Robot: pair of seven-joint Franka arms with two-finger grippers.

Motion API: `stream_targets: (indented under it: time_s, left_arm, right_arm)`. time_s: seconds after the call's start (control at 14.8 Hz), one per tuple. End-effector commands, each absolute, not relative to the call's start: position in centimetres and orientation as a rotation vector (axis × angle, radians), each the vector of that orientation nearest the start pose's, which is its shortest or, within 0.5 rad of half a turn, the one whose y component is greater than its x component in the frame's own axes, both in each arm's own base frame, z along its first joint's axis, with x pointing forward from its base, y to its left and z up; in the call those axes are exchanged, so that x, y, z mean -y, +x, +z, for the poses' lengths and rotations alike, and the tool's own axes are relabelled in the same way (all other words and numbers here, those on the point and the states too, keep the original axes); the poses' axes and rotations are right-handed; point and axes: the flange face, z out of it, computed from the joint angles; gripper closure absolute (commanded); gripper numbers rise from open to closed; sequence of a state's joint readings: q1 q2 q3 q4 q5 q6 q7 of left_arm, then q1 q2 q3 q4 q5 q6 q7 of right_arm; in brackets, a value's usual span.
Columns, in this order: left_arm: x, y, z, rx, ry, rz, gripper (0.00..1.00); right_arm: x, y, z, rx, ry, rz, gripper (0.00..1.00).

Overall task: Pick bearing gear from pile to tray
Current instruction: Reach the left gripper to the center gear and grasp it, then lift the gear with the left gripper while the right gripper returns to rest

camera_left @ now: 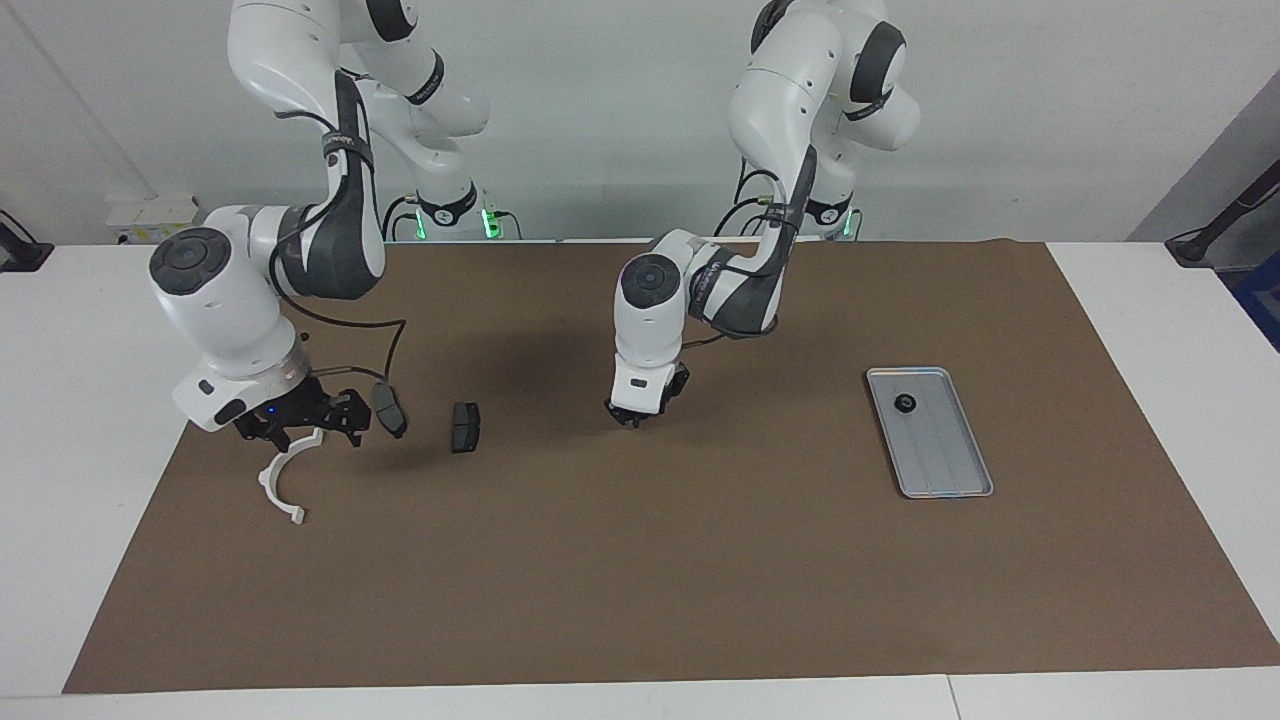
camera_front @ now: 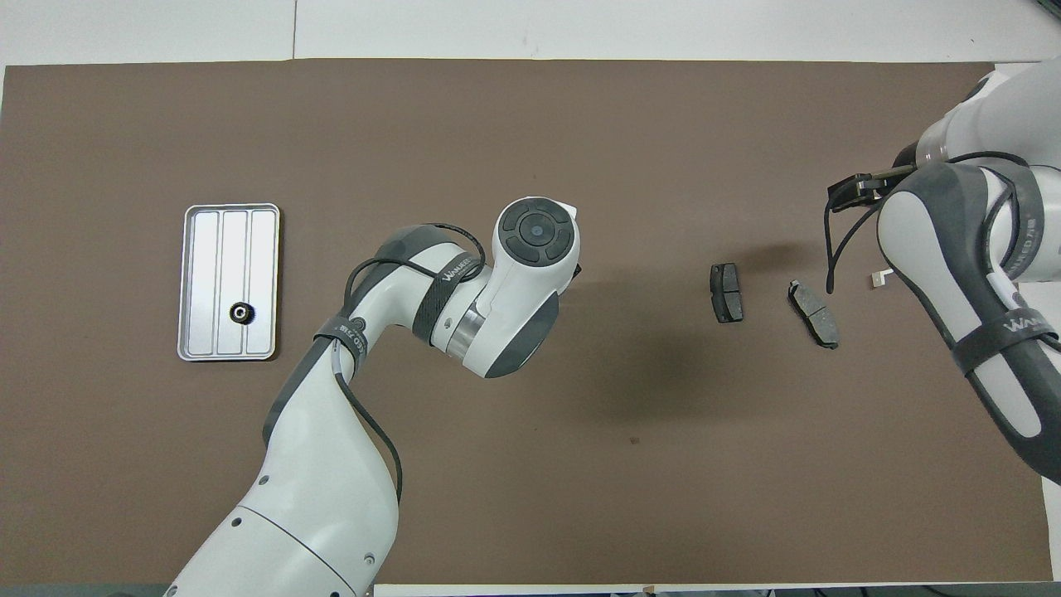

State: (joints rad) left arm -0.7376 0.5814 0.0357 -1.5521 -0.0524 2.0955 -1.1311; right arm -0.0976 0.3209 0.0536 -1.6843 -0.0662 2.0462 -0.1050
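Left gripper (camera_left: 632, 418) being mostly hidden in overhead view, low over brown mat (camera_left: 640, 560); finger gap and contents cannot be told. Right gripper (camera_left: 300, 432) being held wide open, empty, over white half-ring bracket (camera_left: 282, 485). Small black round gear (camera_front: 240, 313) lying in shallow silver-grey metal tray (camera_front: 195, 249).

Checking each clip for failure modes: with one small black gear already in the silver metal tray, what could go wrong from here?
1. The right hand hangs open over the white half-ring bracket, beside a dark grey pad-shaped plate; on descending it may knock either.
2. The left hand is low over the bare brown mat; any tiny part it carries could drop before the shallow silver metal tray.
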Motion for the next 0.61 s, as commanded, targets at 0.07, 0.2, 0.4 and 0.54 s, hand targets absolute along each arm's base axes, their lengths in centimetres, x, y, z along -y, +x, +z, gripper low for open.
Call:
stream_targets:
  time_s: [0.07, 0.2, 0.4, 0.54]
  left_arm:
    - [44.9, 51.8, 30.8, 0.711, -3.046, 0.043, 0.46]
    - [45.0, 51.8, 30.6, 0.718, -3.058, 0.029, 0.47]
    - [44.7, 51.6, 30.3, 0.716, -3.06, 0.025, 0.49]
    - [44.8, 51.2, 30.1, 0.709, -3.06, 0.026, 0.49]
  right_arm:
    - [3.0, 64.8, 42.0, 0.185, -3.174, -0.062, 0.01]
    - [3.4, 64.8, 42.3, 0.176, -3.177, -0.061, 0.01]
    - [3.2, 65.0, 44.7, 0.168, -3.177, -0.062, 0.01]
    - [3.2, 65.0, 47.5, 0.143, -3.181, -0.074, 0.01]
